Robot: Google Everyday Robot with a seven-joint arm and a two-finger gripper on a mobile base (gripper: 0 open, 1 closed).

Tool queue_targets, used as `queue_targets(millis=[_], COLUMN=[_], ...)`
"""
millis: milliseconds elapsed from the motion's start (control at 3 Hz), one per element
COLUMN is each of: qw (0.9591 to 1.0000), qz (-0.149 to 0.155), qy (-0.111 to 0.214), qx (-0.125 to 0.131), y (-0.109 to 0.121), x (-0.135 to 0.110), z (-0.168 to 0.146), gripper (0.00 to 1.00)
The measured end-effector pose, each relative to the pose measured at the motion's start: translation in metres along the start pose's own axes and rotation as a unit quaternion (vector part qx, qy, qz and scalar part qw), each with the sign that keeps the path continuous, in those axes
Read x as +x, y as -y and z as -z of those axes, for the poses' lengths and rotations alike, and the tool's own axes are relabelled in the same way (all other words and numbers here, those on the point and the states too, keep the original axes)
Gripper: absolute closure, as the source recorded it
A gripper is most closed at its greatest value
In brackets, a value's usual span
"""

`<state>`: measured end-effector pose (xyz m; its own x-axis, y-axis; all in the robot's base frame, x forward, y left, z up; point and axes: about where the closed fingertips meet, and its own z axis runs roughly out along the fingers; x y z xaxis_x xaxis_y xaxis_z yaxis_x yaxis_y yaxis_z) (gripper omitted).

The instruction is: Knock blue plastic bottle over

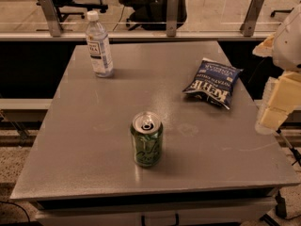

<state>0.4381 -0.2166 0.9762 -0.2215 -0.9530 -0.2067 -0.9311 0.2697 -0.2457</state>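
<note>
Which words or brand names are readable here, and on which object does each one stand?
"KETTLE": on the dark blue chip bag, upside down; smaller print blurred.
Blue plastic bottle label: too blurred.
Green can script: unreadable.
Hand, at the table's right edge: no text.

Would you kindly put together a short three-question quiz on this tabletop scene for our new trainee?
1. True or false: the blue plastic bottle stands upright near the far left corner of the table, apart from the green can.
2. Which item lies nearest the tool, which is at the right edge of the view? A) green can B) chip bag C) blue plastic bottle
3. Fill in: the bottle's cap is coloured ____.
Key: 1 true; 2 B; 3 white.
</note>
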Motion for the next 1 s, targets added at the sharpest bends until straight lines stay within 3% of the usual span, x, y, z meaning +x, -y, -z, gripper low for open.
queue_targets(millis=[333, 1000], qw=[1.0, 0.9988], qz=[0.0, 0.015], qy=[0.0, 0.02], qx=[0.001, 0.043], y=[0.0, 0.044], x=[0.0, -0.023], z=[0.0, 0.009], gripper=[0.0, 0.0])
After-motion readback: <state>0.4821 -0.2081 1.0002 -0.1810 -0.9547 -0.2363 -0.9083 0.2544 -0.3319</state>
